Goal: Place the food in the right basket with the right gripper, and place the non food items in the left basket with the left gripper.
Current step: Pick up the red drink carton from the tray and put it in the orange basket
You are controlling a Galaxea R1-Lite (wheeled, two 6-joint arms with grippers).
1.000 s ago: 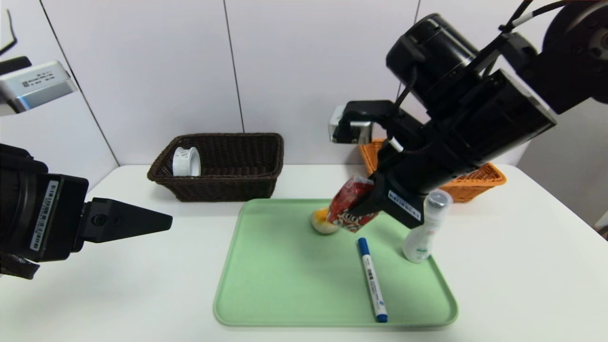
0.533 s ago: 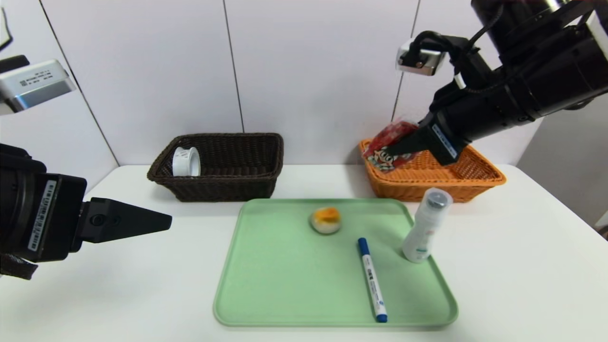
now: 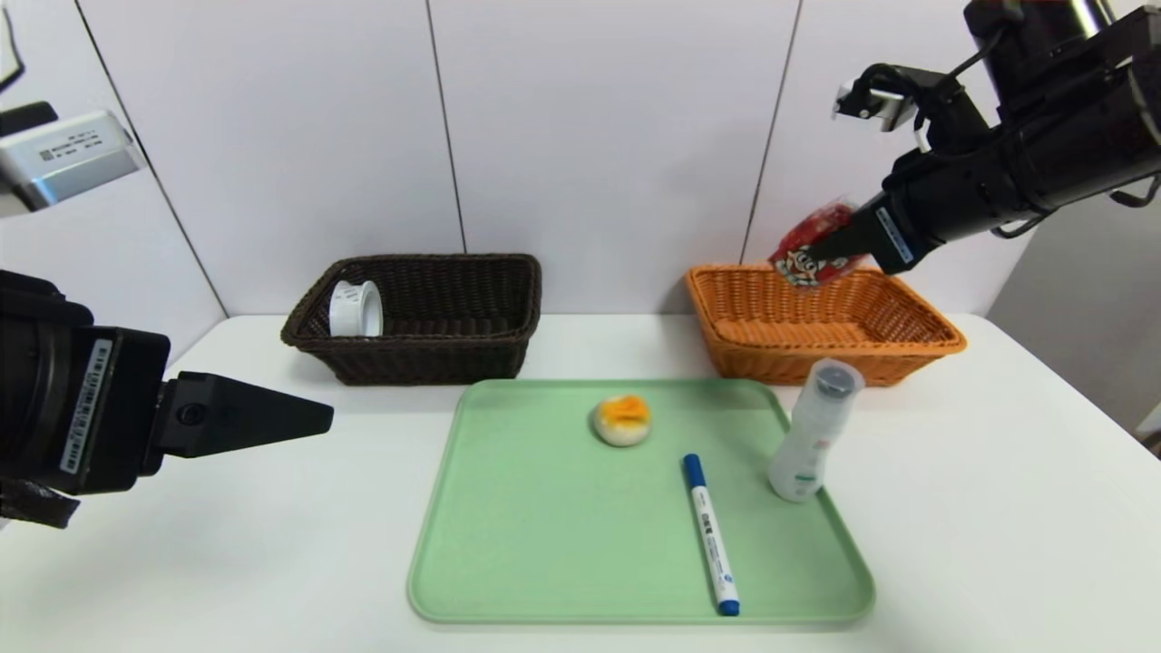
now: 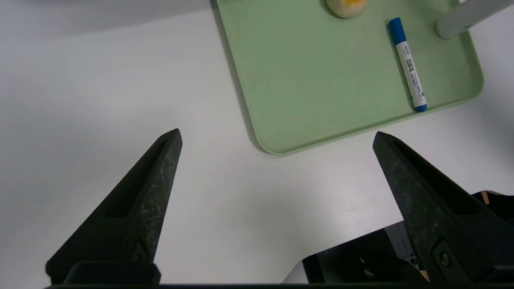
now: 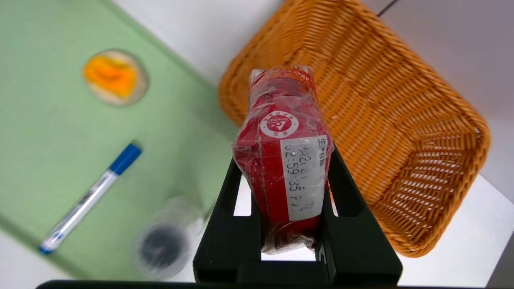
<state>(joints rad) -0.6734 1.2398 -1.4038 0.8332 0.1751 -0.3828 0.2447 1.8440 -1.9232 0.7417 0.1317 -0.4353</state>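
We have swung our right end effector (image 3: 830,247), clamped on the red drink carton (image 3: 810,256), off the tray to above the orange basket (image 3: 907,340) just beneath, so release should follow; our left end effector (image 4: 277,140) waits wide.

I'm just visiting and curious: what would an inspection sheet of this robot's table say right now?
Surface: white table with a green tray.
Job's things: red drink carton held over the orange basket; bun, marker and white bottle on the tray; tape roll in the dark brown basket.
Clutter: nothing seen.
Grippers: right gripper shut on the carton; left gripper open, over bare table.
Cables: black cable at the right wrist.
Surroundings: white panelled wall.
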